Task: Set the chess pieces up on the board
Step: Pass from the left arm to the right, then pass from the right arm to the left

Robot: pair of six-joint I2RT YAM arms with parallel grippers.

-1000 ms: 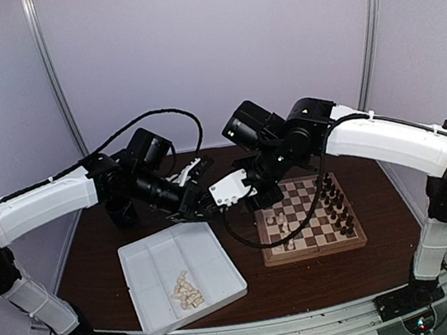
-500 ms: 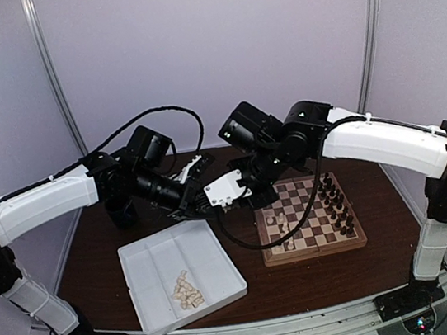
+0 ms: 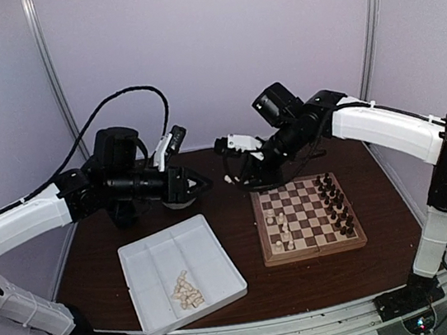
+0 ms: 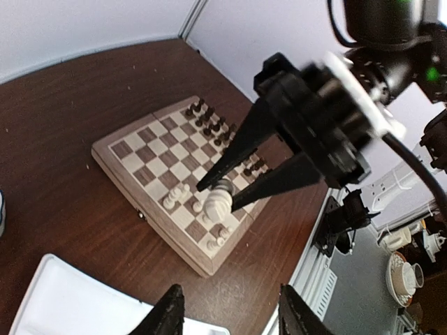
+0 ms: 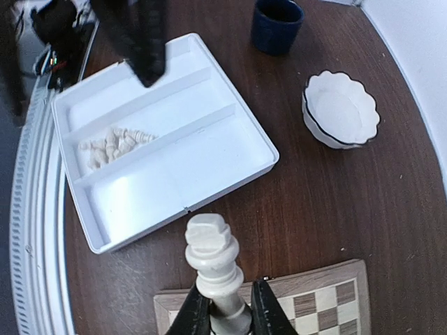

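Though aloft, cream piece (image 5: 213,269) tipped over in right hand (image 5: 225,317)

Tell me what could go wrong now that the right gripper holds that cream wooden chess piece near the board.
The right gripper pinches the tall cream wooden chess piece only near its base, so it could tilt or slip out. The small cream pieces already standing on the checked wooden chessboard are close together; lowering the gripper beside them may topple some.
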